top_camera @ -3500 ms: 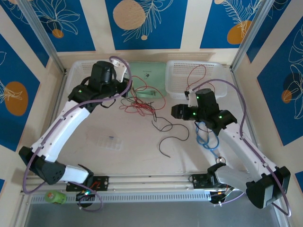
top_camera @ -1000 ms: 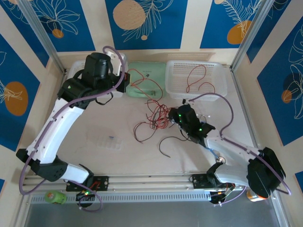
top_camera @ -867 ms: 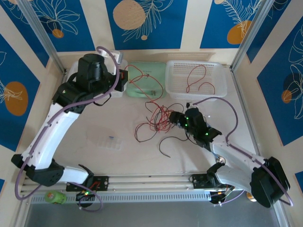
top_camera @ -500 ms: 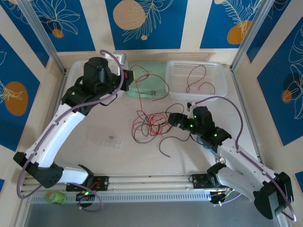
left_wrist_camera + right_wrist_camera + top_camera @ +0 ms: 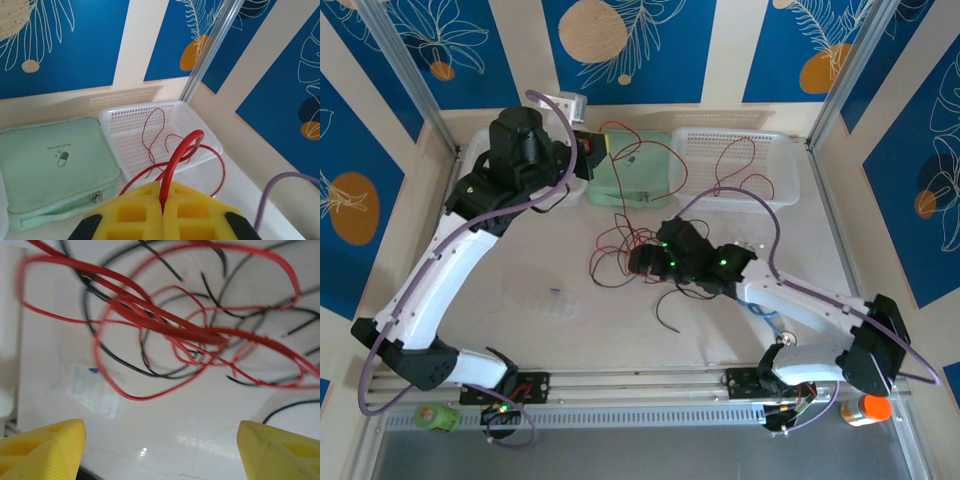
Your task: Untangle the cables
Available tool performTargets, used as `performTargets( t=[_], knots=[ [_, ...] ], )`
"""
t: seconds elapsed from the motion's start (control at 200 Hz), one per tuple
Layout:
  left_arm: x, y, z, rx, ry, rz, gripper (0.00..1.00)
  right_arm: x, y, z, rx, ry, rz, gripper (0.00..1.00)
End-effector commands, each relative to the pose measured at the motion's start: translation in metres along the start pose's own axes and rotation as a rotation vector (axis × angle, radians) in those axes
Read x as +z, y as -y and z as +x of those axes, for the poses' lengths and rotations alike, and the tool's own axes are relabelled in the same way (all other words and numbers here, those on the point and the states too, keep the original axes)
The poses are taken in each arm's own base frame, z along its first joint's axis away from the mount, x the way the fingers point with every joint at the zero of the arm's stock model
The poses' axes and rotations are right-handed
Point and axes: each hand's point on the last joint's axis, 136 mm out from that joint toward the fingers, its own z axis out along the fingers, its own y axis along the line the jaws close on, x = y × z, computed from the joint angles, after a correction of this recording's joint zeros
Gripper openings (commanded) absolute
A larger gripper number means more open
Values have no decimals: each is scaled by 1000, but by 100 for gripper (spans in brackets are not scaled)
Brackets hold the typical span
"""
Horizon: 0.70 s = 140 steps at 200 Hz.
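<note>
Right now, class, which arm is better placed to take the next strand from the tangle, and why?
The right, I'd judge: the right gripper is open, facing the tangled cables, while the left gripper is shut on a red cable by the green pouch.

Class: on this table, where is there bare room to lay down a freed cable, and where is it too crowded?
Bare: the near middle of the table, between the clear plastic piece and the right arm; also the right side, between the basket and that arm. Crowded: the centre, where the cables spread from the green pouch to the right gripper.
</note>
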Motion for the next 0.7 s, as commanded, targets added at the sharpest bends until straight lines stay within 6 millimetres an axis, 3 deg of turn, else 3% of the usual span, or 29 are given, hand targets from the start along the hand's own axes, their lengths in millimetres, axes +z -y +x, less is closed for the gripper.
performTargets(
  t=[0.0, 0.14, 0.33, 0.51, 0.695],
  knots=[
    [-6, 11, -19, 1, 51, 48, 2, -8, 11, -12, 165, 143, 111, 80],
    [-4, 16, -18, -7, 44, 74, 2, -3, -1, -12, 253, 201, 69, 81],
    [2, 15, -13, -34, 30, 70, 2, -2, -31, -12, 219, 224, 9, 85],
    [11, 21, -11, -49, 25, 85, 1, 9, -43, -10, 276, 221, -12, 87],
    [13, 25, -11, -45, 21, 95, 1, 17, -49, -21, 359, 281, -10, 89]
  ],
)
